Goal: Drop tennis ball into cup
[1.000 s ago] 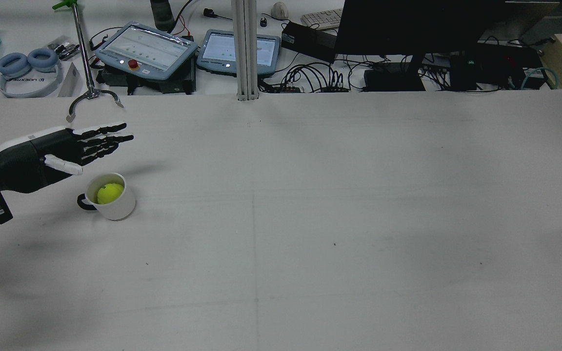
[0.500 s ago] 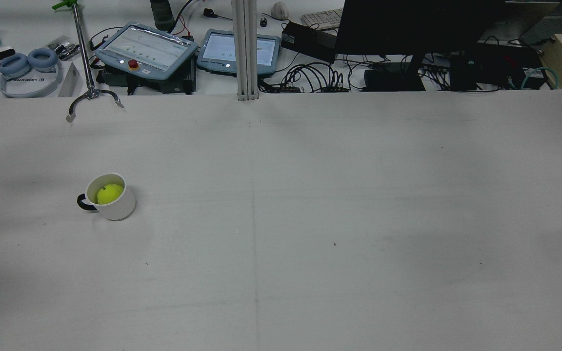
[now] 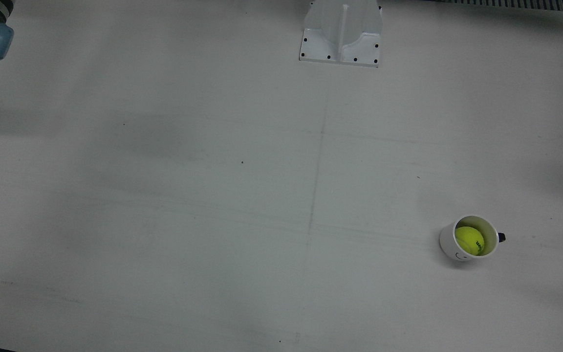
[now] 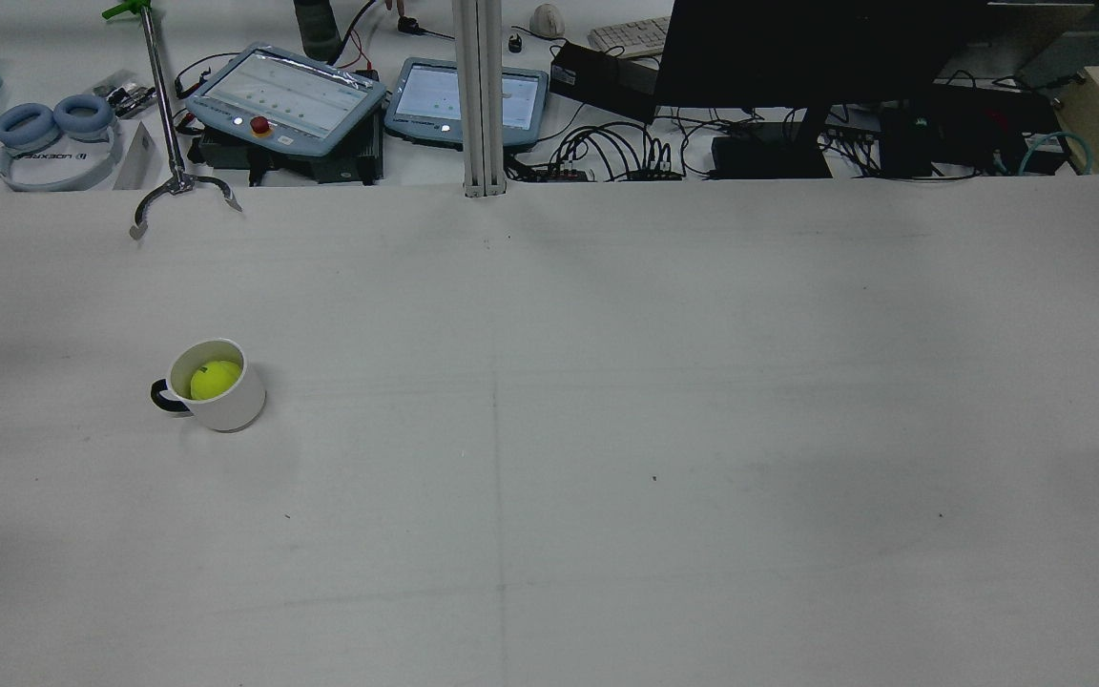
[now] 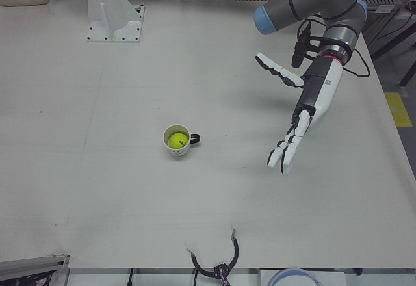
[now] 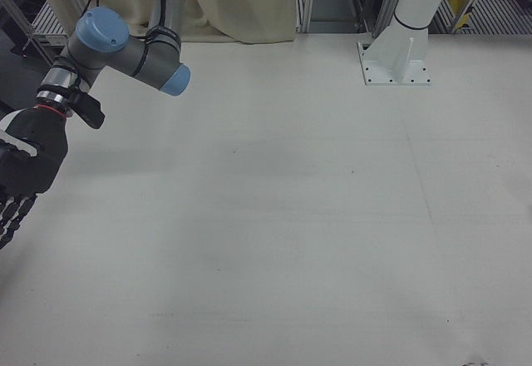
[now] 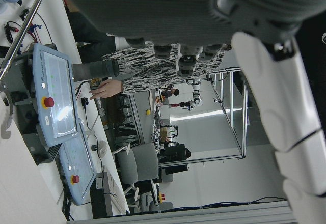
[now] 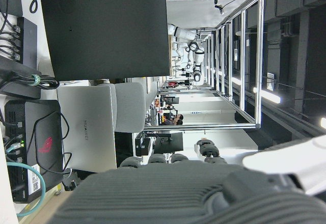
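Note:
The yellow-green tennis ball [image 4: 214, 379] lies inside the white cup [image 4: 230, 408] with a black handle, standing upright on the table's left part in the rear view. The ball [image 3: 469, 240] in the cup [image 3: 450, 242] also shows in the front view, and the ball [image 5: 175, 142] in the cup [image 5: 184, 149] in the left-front view. My left hand [image 5: 294, 127] is open and empty, fingers stretched out, well off to the cup's side and raised above the table. My right hand [image 6: 21, 175] is open and empty at the far edge of the right-front view.
A grabber tool [image 4: 182, 186] lies at the table's far left edge. Two teach pendants [image 4: 287, 95], headphones [image 4: 53, 138], cables and a monitor [image 4: 798, 52] lie beyond the table. A white mount [image 3: 341, 32] stands at the table's robot side.
My left hand was open just above the cup one second ago. It has drawn away to the left and out of the rear view. The ball stays in the cup.

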Robot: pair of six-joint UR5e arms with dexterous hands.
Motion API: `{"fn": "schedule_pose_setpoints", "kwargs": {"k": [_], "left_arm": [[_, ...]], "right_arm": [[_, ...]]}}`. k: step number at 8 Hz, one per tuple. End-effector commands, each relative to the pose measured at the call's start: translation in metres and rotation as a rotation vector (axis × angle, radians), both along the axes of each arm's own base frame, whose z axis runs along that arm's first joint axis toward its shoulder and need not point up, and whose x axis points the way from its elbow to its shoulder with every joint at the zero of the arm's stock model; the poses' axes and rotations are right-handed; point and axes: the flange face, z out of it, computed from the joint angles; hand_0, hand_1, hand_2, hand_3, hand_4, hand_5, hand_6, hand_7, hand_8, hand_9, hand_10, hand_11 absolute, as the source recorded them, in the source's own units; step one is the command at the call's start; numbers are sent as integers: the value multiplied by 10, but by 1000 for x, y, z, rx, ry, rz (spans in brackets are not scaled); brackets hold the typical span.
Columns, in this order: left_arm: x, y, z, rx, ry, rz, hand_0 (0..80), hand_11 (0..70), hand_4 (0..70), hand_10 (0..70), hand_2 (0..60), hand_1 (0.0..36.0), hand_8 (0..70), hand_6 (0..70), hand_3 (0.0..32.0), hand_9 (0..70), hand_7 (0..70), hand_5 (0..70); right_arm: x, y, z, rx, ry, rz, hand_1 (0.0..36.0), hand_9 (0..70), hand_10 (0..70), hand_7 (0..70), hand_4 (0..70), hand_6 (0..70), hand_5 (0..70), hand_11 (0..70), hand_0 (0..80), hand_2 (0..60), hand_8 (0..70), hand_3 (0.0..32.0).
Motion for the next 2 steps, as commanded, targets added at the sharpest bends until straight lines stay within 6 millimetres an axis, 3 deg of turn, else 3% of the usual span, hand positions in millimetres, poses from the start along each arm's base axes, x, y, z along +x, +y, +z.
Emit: {"fn": "schedule_pose_setpoints", "kwargs": {"k": [1, 2], "left_arm": [[-13, 17, -4, -62, -8, -10, 386, 0, 0, 0, 62, 75, 14, 71, 8, 3, 3, 34], [-17, 20, 5, -110, -13, -13, 441, 0, 0, 0, 38, 110, 6, 4, 4, 4, 7, 29]], "right_arm": [[0, 0, 0, -1, 0, 0, 0, 0, 0, 0, 0, 0, 0, 0, 0, 0, 0, 0], [0, 0, 0, -1, 0, 0, 0, 0, 0, 0, 0, 0, 0, 0, 0, 0, 0, 0]]}}
